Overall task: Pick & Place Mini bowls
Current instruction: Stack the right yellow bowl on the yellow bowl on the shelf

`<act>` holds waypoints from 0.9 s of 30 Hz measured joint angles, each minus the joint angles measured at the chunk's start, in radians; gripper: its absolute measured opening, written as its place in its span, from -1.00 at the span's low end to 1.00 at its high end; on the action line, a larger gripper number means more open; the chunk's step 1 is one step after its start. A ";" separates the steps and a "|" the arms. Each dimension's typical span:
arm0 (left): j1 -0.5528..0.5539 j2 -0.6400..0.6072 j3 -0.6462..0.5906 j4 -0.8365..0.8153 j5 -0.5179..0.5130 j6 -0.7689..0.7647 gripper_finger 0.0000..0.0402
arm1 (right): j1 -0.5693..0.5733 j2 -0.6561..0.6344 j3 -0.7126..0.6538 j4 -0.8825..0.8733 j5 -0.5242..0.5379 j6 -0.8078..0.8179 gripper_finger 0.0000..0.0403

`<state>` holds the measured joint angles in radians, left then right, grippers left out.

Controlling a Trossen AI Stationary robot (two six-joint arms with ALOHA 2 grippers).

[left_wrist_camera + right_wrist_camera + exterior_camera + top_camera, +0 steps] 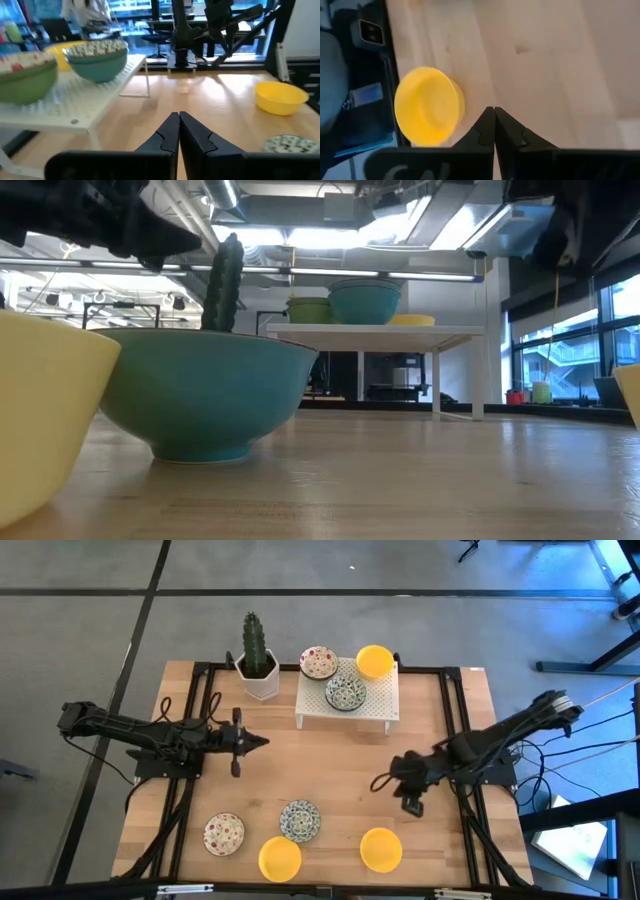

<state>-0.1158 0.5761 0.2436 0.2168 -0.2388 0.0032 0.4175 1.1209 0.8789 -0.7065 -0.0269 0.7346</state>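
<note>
No writing reads anywhere, but the high view alone shows three bowls on the rack (347, 697) and four near the table's (330, 760) front edge, with both claws, left (262, 742) and right (376, 783), closed and empty between rack and front bowls (300, 819).

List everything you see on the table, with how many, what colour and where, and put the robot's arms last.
Yellow bowls: three; one on the rack, two at the near edge.
Red-speckled bowls: two; rack, near left.
Blue-green patterned bowls: two; rack, near edge.
Rack: one, white, far centre.
Cactus pot: one, white, left of the rack.
Table: one, light wood.
Left gripper: shut, empty, mid-left.
Right gripper: shut, empty, mid-right.
</note>
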 joint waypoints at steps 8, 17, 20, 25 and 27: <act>0.000 0.007 0.000 -0.008 0.041 -0.022 -0.97 | 0.011 0.157 0.019 0.173 -0.028 -0.014 -0.79; 0.000 0.007 0.000 0.034 -0.007 0.002 -0.97 | 0.056 0.296 0.073 0.168 -0.080 -0.092 -0.06; 0.000 0.007 0.000 0.050 -0.014 0.019 -0.97 | 0.090 0.333 0.073 0.168 -0.083 -0.091 0.07; 0.000 0.007 0.000 0.052 -0.014 0.039 -0.97 | 0.138 0.368 0.073 0.203 -0.103 -0.034 0.15; 0.000 0.007 0.000 0.050 -0.014 0.047 -0.97 | 0.153 0.377 0.073 0.233 -0.082 -0.020 0.15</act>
<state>-0.1158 0.5827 0.2440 0.2671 -0.2527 0.0504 0.5705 1.4975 0.9520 -0.4735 -0.1094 0.7141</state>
